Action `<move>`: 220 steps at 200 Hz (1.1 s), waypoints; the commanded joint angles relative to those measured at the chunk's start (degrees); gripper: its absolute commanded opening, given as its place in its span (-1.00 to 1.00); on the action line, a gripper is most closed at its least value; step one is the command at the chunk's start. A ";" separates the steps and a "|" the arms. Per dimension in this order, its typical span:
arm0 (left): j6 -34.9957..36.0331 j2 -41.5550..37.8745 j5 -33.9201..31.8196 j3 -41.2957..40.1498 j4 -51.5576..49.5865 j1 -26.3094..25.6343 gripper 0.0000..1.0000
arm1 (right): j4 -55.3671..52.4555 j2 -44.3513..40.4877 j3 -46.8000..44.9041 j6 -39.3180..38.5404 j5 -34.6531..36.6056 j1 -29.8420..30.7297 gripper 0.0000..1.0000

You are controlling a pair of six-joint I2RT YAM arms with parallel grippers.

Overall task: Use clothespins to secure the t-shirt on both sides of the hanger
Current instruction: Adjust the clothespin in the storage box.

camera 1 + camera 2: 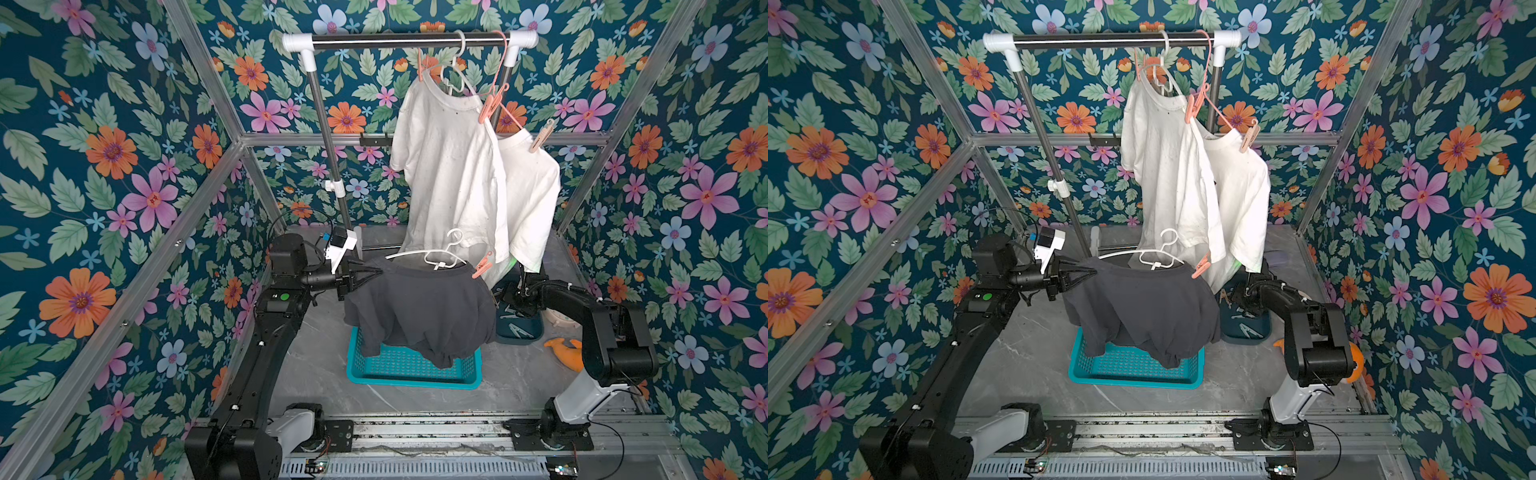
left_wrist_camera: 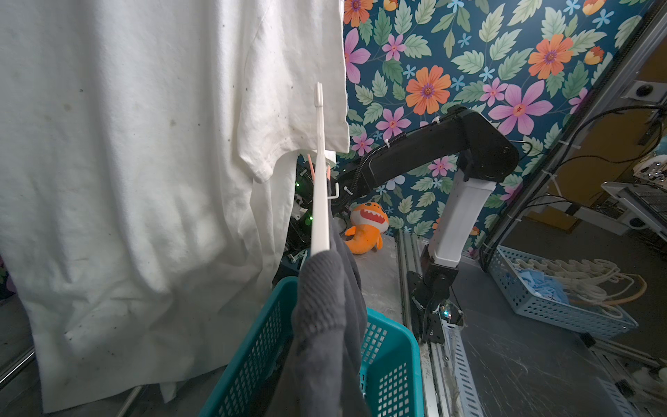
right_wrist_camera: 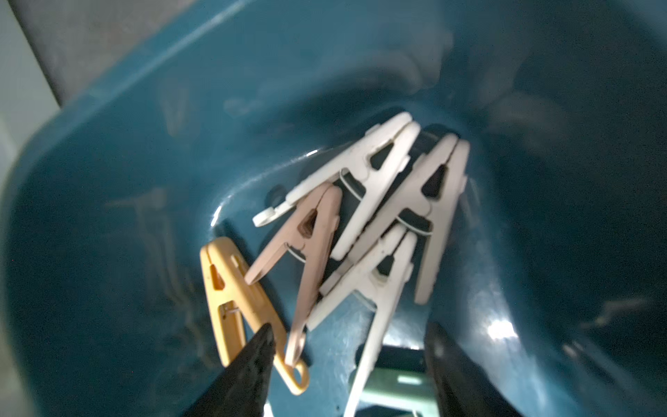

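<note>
Several clothespins [image 3: 317, 238] lie heaped in the dark teal bin [image 3: 108, 180]. The right hand [image 3: 350, 326] hangs released just above them, its jaws spread either side of a pale one. Another, a salmon-pink clothespin [image 1: 482, 264], is clipped on the dark grey t-shirt [image 1: 419, 307] at one shoulder of the white hanger [image 1: 440, 253]. The left hand [image 1: 379, 272] is clenched on the t-shirt's other shoulder, holding it above the turquoise basket [image 1: 415, 368] on the counter [image 1: 316, 365].

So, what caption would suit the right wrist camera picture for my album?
Right gripper, jaws open, hovering over a heap of clothespins in a dark teal tub.
</note>
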 commanded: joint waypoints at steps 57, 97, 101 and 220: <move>-0.71 -0.62 1.10 0.15 3.39 0.04 -1.00 | -5.42 -6.13 -4.31 0.71 -4.21 0.06 0.34; -0.88 -1.14 0.84 -0.19 3.74 0.05 -1.00 | -6.26 -8.57 -4.12 -0.20 -3.21 0.07 0.35; -0.96 -1.08 0.92 -0.16 3.74 0.01 -1.00 | -6.37 -9.09 -3.92 -0.13 -3.04 0.06 0.35; -1.14 -1.62 0.85 -0.49 4.09 0.00 -1.00 | -3.83 -2.94 -2.10 -1.46 -3.45 -0.65 0.35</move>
